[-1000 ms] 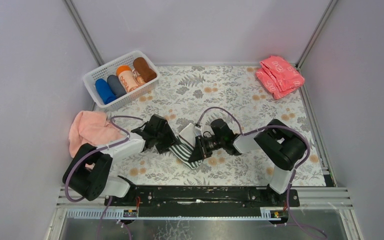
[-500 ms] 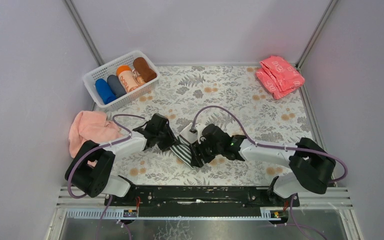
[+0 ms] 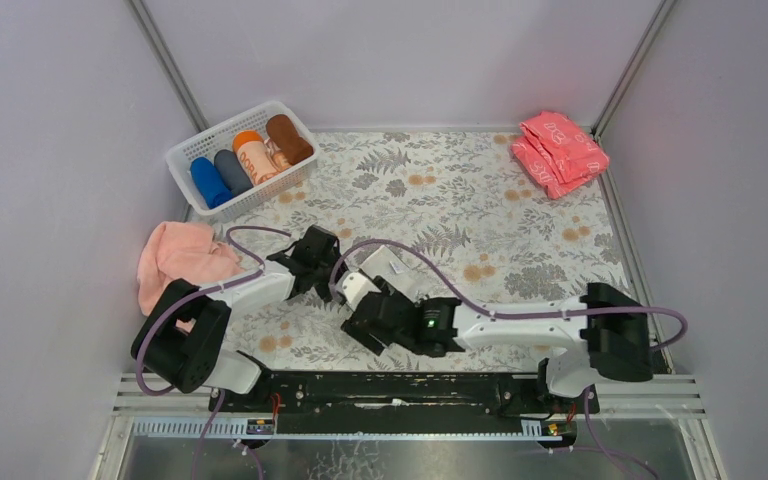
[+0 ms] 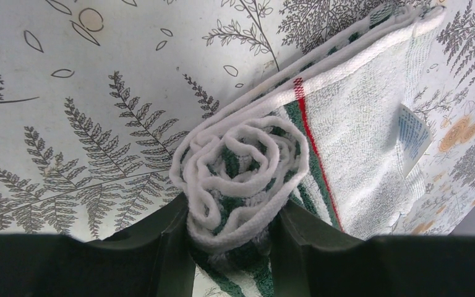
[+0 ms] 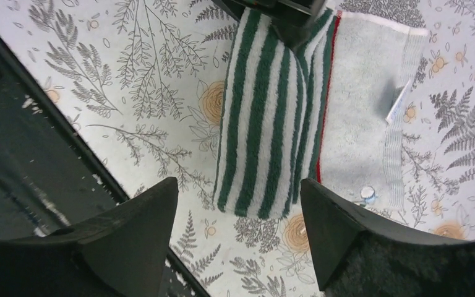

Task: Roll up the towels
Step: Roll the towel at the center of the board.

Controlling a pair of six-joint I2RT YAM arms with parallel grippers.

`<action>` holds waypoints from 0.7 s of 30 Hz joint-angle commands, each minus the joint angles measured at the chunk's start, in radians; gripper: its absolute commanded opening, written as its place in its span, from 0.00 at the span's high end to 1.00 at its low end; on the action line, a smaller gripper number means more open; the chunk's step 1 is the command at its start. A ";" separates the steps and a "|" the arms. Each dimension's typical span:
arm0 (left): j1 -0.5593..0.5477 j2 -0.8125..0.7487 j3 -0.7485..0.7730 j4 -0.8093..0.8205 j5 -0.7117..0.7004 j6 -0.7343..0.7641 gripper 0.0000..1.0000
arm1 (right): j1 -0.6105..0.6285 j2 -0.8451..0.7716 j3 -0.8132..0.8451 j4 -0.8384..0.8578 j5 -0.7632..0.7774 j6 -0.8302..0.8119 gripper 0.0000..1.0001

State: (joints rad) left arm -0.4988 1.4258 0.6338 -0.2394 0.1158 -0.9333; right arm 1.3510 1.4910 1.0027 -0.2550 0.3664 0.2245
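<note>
A green-and-white striped towel (image 5: 266, 124) lies on the floral mat, partly rolled, with a flat pale part (image 4: 359, 136) beside the roll. My left gripper (image 4: 232, 247) is shut on the roll's spiral end (image 4: 241, 179), one finger on each side. In the top view the left gripper (image 3: 332, 272) sits at the towel's far-left end. My right gripper (image 5: 238, 204) is open just short of the roll's near end, touching nothing; from above, the right gripper (image 3: 357, 312) and its arm hide most of the towel. A pale pink towel (image 3: 175, 258) lies crumpled at the left.
A white basket (image 3: 222, 122) at the back left holds several rolled towels, among them a brown one (image 3: 289, 138). A stack of folded red-pink towels (image 3: 558, 152) sits at the back right. The black base rail (image 5: 31, 142) runs close to the right gripper's left finger.
My right gripper has opened, let go of the striped towel and swung left toward the near rail, its arm stretching out as it rose. The left gripper has closed tighter on the roll.
</note>
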 commanded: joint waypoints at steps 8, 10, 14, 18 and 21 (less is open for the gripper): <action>-0.009 0.031 -0.013 -0.128 -0.077 0.053 0.66 | 0.063 0.308 0.101 -0.055 0.258 -0.065 0.23; -0.009 0.030 -0.014 -0.132 -0.082 0.055 0.66 | 0.063 0.327 0.082 -0.063 0.255 -0.053 0.25; -0.009 0.031 -0.012 -0.139 -0.095 0.060 0.65 | 0.063 0.328 0.028 -0.062 0.196 -0.021 0.33; -0.007 0.031 -0.005 -0.153 -0.108 0.066 0.64 | 0.059 0.342 -0.014 -0.062 0.121 -0.004 0.46; -0.004 0.018 0.004 -0.186 -0.135 0.073 0.62 | 0.047 0.372 -0.020 -0.073 0.063 -0.004 0.59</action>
State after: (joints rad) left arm -0.5045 1.4258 0.6487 -0.2623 0.0940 -0.9184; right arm 1.4059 1.8130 1.0389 -0.2188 0.5911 0.1577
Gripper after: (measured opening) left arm 0.377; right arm 0.477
